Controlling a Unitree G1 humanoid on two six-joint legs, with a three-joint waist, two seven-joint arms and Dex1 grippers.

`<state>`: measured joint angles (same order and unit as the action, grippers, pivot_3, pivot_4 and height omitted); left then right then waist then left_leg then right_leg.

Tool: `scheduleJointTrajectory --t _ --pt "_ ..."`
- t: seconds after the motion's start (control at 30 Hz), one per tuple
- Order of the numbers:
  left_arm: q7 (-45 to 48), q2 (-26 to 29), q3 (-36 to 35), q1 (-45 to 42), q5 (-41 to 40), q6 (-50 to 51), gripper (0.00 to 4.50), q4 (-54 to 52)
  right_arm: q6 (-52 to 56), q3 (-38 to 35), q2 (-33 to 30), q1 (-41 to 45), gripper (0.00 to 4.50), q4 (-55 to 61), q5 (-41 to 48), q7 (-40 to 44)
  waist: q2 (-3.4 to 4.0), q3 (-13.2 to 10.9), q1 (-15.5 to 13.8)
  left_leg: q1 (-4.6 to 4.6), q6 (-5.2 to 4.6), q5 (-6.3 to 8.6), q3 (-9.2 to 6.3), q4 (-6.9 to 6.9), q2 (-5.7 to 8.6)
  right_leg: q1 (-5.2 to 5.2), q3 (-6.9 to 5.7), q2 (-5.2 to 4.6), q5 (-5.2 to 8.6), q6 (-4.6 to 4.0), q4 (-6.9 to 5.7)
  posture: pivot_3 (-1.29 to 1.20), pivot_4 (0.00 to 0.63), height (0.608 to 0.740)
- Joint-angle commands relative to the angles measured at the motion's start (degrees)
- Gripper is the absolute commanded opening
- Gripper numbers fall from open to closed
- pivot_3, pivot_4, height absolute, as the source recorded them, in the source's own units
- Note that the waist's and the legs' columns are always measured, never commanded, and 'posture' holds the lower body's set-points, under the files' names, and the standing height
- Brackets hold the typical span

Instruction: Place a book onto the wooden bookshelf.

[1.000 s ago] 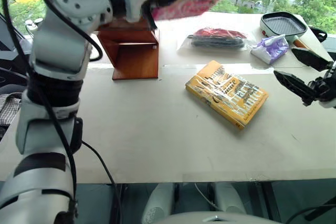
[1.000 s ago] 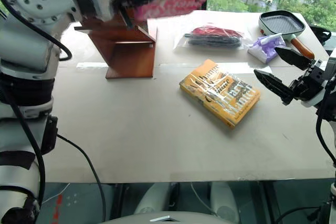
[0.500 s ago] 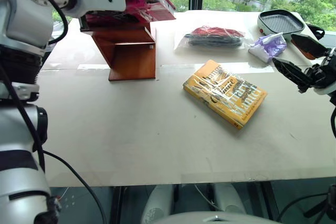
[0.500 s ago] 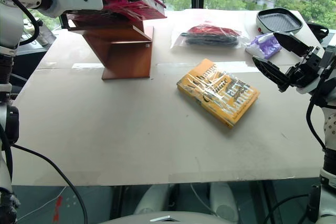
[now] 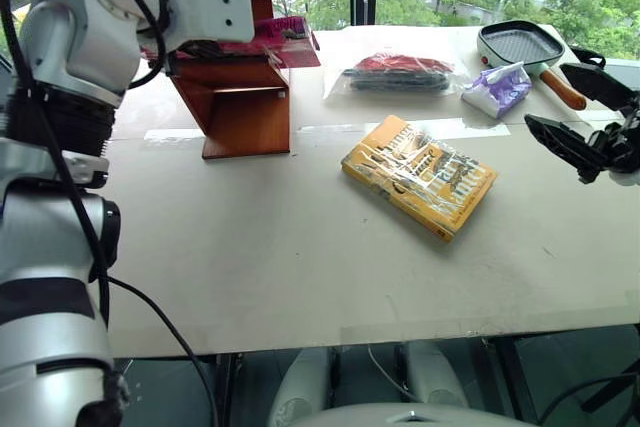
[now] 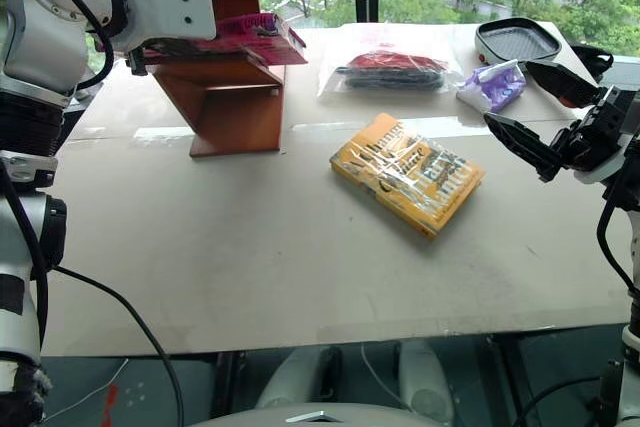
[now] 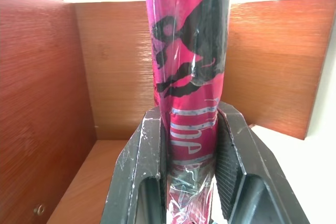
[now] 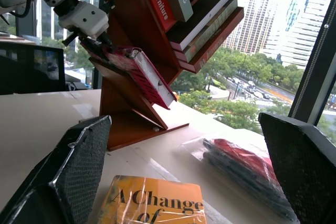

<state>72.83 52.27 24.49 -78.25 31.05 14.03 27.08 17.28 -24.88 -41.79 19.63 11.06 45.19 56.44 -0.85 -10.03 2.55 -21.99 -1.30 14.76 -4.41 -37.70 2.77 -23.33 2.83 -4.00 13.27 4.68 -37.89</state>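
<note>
Book [image 6: 245, 32], pink, is held tilted at a lower tier of the wooden bookshelf [image 6: 235, 97] at the table's far left, one corner jutting past the shelf's right side panel over the white table [image 6: 250, 247]. Head views: left gripper [image 6: 165, 42] reaches into that tier from the left, clamped on the book's near end. Broad bare tabletop lies in front of the shelf. Yellow-orange book [image 6: 407, 173] lies flat mid-table, skewed to the table edge, well apart from the shelf. Behind it sits a clear bag of red and black items [image 6: 392, 67]; further right a purple packet [image 6: 490, 85] and a grill pan [image 6: 520, 39] near the far right corner. Right gripper [image 6: 545, 112] hangs above the table's right edge, fingers spread wide, nothing between them, apart from the yellow book. Left wrist view: both black fingers [image 7: 149, 171] press the glossy pink cover from either side; the book runs on edge away from the camera toward the shelf's back board, a side panel close on one flank, open light on the other. Right wrist view: the two spread fingers [image 8: 68, 174] frame the yellow book's title edge; beyond, the pink book is held at its tier by the left gripper, page edges facing out, with other books [image 8: 194, 9] on the tiers above.
</note>
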Motion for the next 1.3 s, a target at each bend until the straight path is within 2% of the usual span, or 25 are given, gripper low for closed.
scheduleJointTrajectory --t 0.03,0.07,0.13,0.23,0.3,0.4,0.53,0.67,0.73,0.83,0.93,1.0,1.07,1.2,1.3 --pt "2.93 -0.92 -0.4 0.66 0.15 3.56 1.65 0.62 -0.54 -1.8 -0.64 0.04 4.5 2.4 1.03 -0.39 0.0 0.0 0.01 0.0 0.0 0.0 0.0 0.0 0.0 0.0 0.01 -0.01 0.0 0.01 0.0 0.0 0.15 0.74" --pt "3.04 -1.11 -1.27 0.68 -0.26 4.9 1.87 -0.24 -0.43 -1.71 -0.71 0.09 4.5 2.41 1.1 -0.44 -0.01 -0.01 0.02 0.0 0.0 0.0 0.01 0.0 0.0 0.0 0.01 0.0 0.01 0.01 0.01 0.0 0.15 0.74" --pt "2.08 -1.29 -3.65 0.76 -1.32 7.5 2.89 -2.64 -0.11 -1.74 -0.99 0.02 4.5 2.36 1.34 -0.28 -0.05 -0.03 0.02 -0.12 0.0 0.0 -0.01 -0.02 -0.01 -0.1 0.0 0.0 0.01 0.01 0.0 0.0 0.15 0.74" --pt "5.76 1.41 -7.77 2.51 -4.2 12.83 4.42 -10.83 0.3 -1.85 -1.53 -0.11 4.5 2.19 1.54 -0.02 -0.05 -0.05 0.08 -0.56 0.0 0.0 -0.1 -0.25 -0.05 -0.43 -0.08 0.01 0.0 0.01 0.0 0.0 0.15 0.74" --pt "7.95 3.8 -11.73 4.43 -7.05 18.68 4.42 -16.89 0.45 -2.0 -1.93 -0.14 4.5 1.97 1.68 0.15 -0.09 -0.1 0.07 -0.93 0.01 0.0 -0.18 -0.42 -0.07 -0.67 -0.16 0.02 0.0 0.01 0.0 0.0 0.15 0.74" --pt "9.33 6.86 -18.56 8.72 -12.53 25.51 4.42 -24.9 0.77 -2.18 -2.45 -0.42 4.5 1.79 1.71 0.39 -0.08 -0.11 0.04 -1.02 -0.01 0.02 -0.19 -0.44 -0.05 -0.72 -0.17 -0.02 0.02 0.03 0.05 0.0 0.15 0.74" --pt "8.64 2.08 -28.59 11.56 -25.17 37.38 4.42 -37.55 1.61 -2.63 -3.37 -1.62 4.5 1.91 1.45 0.54 -0.16 -0.16 -0.78 -1.01 -0.04 0.04 -0.43 -0.58 -0.06 -0.5 -0.41 -0.03 0.03 0.05 0.07 0.0 0.15 0.74" --pt "4.96 -8.28 -37.36 15.58 -38.16 49.82 4.42 -49.23 2.29 -2.99 -4.34 -4.66 4.5 2.67 0.39 0.53 -0.13 -0.14 -1.71 -0.89 -0.05 0.05 -0.57 -0.7 0.01 -0.18 -0.53 -0.06 0.03 0.06 0.15 0.0 0.15 0.74" --pt "0.74 -16.37 -41.34 20.34 -42.91 57.82 4.42 -54.73 2.6 -3.7 -4.92 -8.14 4.5 3.69 -0.68 0.5 -0.09 -0.12 -1.67 -0.86 -0.03 0.04 -0.57 -0.71 0.0 -0.17 -0.53 -0.07 0.03 0.06 0.1 0.0 0.15 0.74" --pt "-8.74 -29.03 -44.06 31.1 -45.16 57.56 4.42 -59.7 2.81 -3.74 -5.65 -14.51 4.5 5.22 -4.88 -1.61 -0.03 -0.08 -1.75 -0.8 -0.01 0.02 -0.56 -0.67 -0.03 -0.17 -0.5 -0.04 0.04 0.06 0.08 0.0 0.15 0.74" --pt "-14.74 -34.63 -43.58 42.96 -46.48 52.52 4.42 -62.35 3.29 -4.85 -6.13 -22.59 4.5 9.05 -7.4 -2.16 -0.18 -0.17 -1.42 -0.76 0.21 -0.09 -0.42 -0.63 -0.05 -0.21 -0.32 -0.06 0.03 0.04 0.09 0.0 0.15 0.74" --pt "-16.19 -34.67 -42.95 50.45 -47.43 48.96 4.42 -62.56 3.56 -7.78 -5.9 -27.7 4.5 10.3 -7.1 -1.5 -0.19 -0.17 -1.39 -0.83 0.22 -0.09 -0.4 -0.58 -0.09 -0.37 -0.26 -0.03 0.02 0.02 0.07 0.0 0.15 0.74" --pt "-14.64 -30.98 -43.7 59.43 -47.35 42.46 4.42 -60.48 3.67 -10.63 -5.96 -32.88 4.5 10.69 -7.92 -0.81 -0.02 -0.06 -1.55 -0.71 0.11 -0.02 -0.35 -0.56 -0.08 -0.28 -0.21 -0.06 0.02 0.02 0.08 0.0 0.15 0.74" --pt "-12.38 -24.48 -46.0 71.32 -48.93 34.71 4.42 -57.35 2.49 -15.25 -5.86 -40.87 4.5 10.16 -9.35 2.33 -0.04 -0.06 -1.93 -0.58 -0.02 0.07 -0.3 -0.56 -0.08 -0.13 -0.2 -0.06 0.03 0.01 0.17 0.0 0.15 0.74" --pt "-11.95 -21.3 -48.08 76.07 -50.98 31.88 4.42 -54.81 1.69 -18.68 -5.7 -45.73 4.5 8.73 -10.24 4.69 -0.01 -0.03 -2.31 -0.6 -0.04 0.08 -0.36 -0.57 -0.08 -0.07 -0.27 -0.1 0.04 0.01 0.28 0.0 0.15 0.74"
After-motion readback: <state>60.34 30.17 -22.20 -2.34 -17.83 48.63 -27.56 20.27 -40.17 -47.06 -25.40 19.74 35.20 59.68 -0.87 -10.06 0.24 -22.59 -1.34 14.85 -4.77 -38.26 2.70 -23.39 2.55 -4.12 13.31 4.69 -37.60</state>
